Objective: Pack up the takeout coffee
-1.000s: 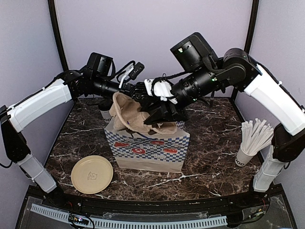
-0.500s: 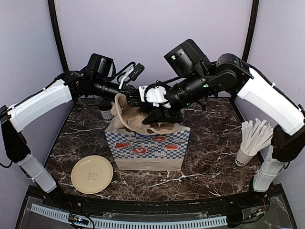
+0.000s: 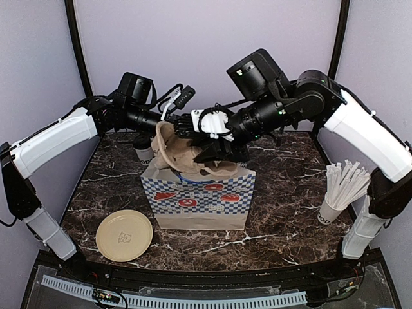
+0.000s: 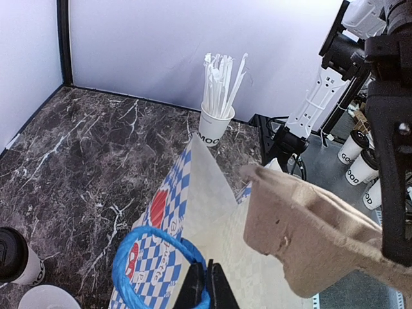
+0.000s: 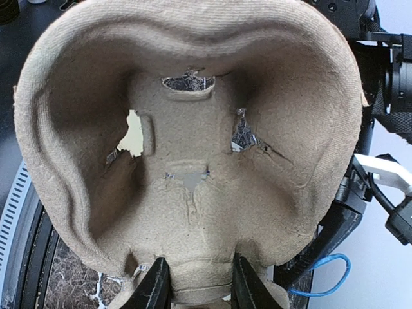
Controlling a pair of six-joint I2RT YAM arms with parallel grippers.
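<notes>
A blue-checked paper bag [image 3: 201, 198] stands mid-table with its mouth open. My left gripper [image 4: 208, 283] is shut on the bag's blue loop handle [image 4: 138, 248] at the far rim. My right gripper [image 5: 196, 286] is shut on the edge tab of a brown pulp cup carrier [image 5: 193, 96], which hangs tilted over the bag's mouth [image 3: 183, 154]. One takeout coffee cup with a black lid [image 3: 142, 150] stands behind the bag on the left and shows at the lower left of the left wrist view [image 4: 16, 257].
A white cup full of long white sticks [image 3: 338, 190] stands at the right edge. A tan plate [image 3: 124, 235] lies front left. A pale round rim [image 4: 45, 297] sits by the lidded cup. More lidded cups [image 4: 359, 158] stand beyond the table edge.
The right arm has shifted a little at about the same height, keeping the carrier over the bag's mouth. The left arm has held still on the handle.
</notes>
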